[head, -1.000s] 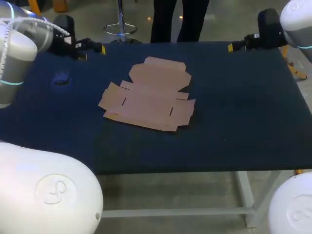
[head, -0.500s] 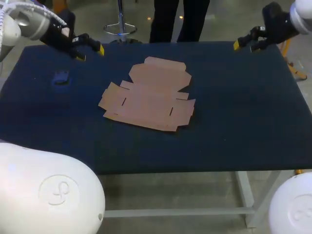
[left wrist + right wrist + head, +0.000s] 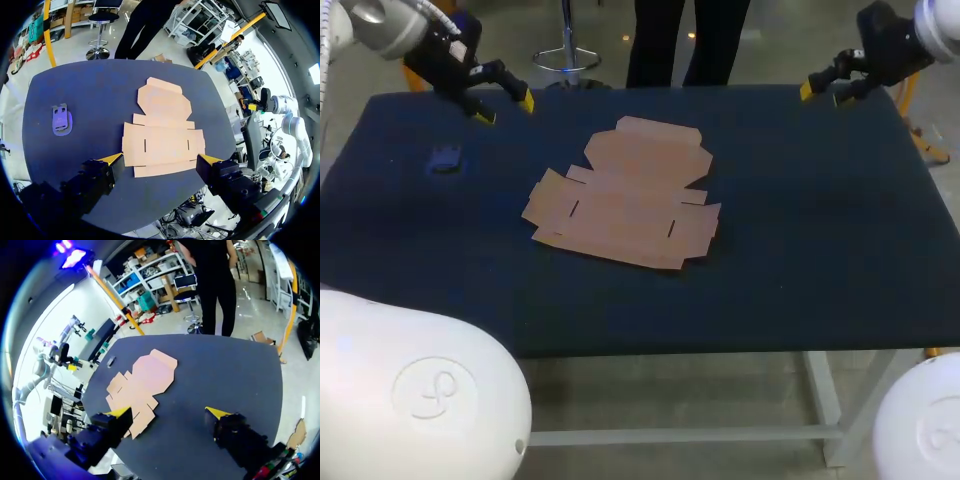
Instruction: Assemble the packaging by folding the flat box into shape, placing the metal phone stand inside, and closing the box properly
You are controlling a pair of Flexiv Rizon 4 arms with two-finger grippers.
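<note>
While both arms sit at the far corners in the head view, the left gripper (image 3: 506, 108) hangs over the far left corner of the table (image 3: 800, 260). Its fingers are spread wide with nothing between them. The phone stand (image 3: 445, 160) lies flat on the dark blue surface, just below that gripper and a little nearer. The flat box (image 3: 625, 195) lies unfolded well apart from it, toward the middle. The right gripper (image 3: 823, 93) hangs over the far right corner, also wide open and empty, well apart from the box.

From the left wrist, the left gripper (image 3: 161, 160) looks down on the table (image 3: 100, 90) from high up. Its two yellow tips are far apart and hold nothing. The flat box (image 3: 162, 135) spreads out ahead of the gap between the fingers, every flap lying flat. The phone stand (image 3: 61, 120) lies off to one side, past the outer edge of one finger and clear of the cardboard.

From the right wrist, the right gripper (image 3: 169, 412) is just as wide open and empty above the table (image 3: 225, 370). The flat box (image 3: 140, 380) lies ahead of one finger, off to that side rather than between the two. The phone stand (image 3: 110, 360) is a small dark shape beyond the box, too small to make out further.
</note>
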